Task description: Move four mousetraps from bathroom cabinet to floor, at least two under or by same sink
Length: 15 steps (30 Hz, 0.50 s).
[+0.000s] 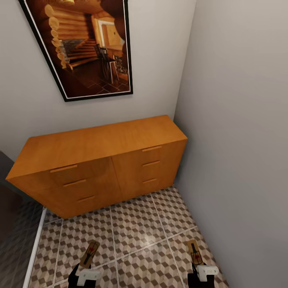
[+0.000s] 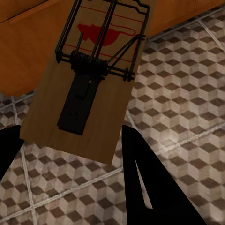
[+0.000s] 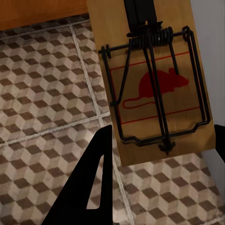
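Each gripper holds a mousetrap, a tan board with dark wire and a red mouse print. My left gripper point(image 1: 87, 269) point(image 2: 70, 135) is shut on one mousetrap point(image 1: 89, 253) point(image 2: 89, 79), which sticks forward above the floor. My right gripper point(image 1: 200, 267) point(image 3: 161, 137) is shut on another mousetrap point(image 1: 194, 251) point(image 3: 154, 79), near the right wall. The orange-brown cabinet point(image 1: 100, 144) stands ahead against the wall, its drawers all shut and its top bare. The bathroom floor point(image 1: 140, 236) with its cube-pattern tiles lies beneath both grippers. The bathroom sink is out of view.
A grey wall point(image 1: 240, 140) runs close along the right side and meets the cabinet's right end. A framed picture point(image 1: 84, 48) hangs above the cabinet. A white threshold strip point(image 1: 35, 244) edges the tiles on the left, with darker flooring beyond it.
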{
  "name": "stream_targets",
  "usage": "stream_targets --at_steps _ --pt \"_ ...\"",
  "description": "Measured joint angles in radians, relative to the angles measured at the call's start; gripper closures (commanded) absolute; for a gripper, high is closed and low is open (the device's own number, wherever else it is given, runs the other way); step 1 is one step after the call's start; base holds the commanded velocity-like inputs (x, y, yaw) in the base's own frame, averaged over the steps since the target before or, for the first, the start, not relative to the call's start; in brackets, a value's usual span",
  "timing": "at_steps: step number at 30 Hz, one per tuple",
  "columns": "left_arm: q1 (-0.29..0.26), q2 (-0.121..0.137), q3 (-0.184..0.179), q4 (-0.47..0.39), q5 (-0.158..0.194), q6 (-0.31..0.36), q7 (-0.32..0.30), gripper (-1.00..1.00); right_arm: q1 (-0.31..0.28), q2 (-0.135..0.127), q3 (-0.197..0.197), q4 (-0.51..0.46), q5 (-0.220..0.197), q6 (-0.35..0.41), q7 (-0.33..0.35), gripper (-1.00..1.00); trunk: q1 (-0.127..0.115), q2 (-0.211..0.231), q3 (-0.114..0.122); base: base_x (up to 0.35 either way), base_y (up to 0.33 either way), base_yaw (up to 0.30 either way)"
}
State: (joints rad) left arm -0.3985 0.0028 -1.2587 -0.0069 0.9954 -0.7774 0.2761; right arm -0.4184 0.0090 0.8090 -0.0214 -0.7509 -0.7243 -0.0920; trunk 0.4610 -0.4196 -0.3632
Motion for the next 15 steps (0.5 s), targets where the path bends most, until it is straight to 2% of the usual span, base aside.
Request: stream_targets --at_steps 15 --pt "0.0 -0.008 0.0 0.0 -0.001 0.001 0.0 1.0 0.0 0.001 0.0 0.0 0.0 0.0 0.0 1.0 0.0 0.0 0.024 0.0 0.0 0.0"
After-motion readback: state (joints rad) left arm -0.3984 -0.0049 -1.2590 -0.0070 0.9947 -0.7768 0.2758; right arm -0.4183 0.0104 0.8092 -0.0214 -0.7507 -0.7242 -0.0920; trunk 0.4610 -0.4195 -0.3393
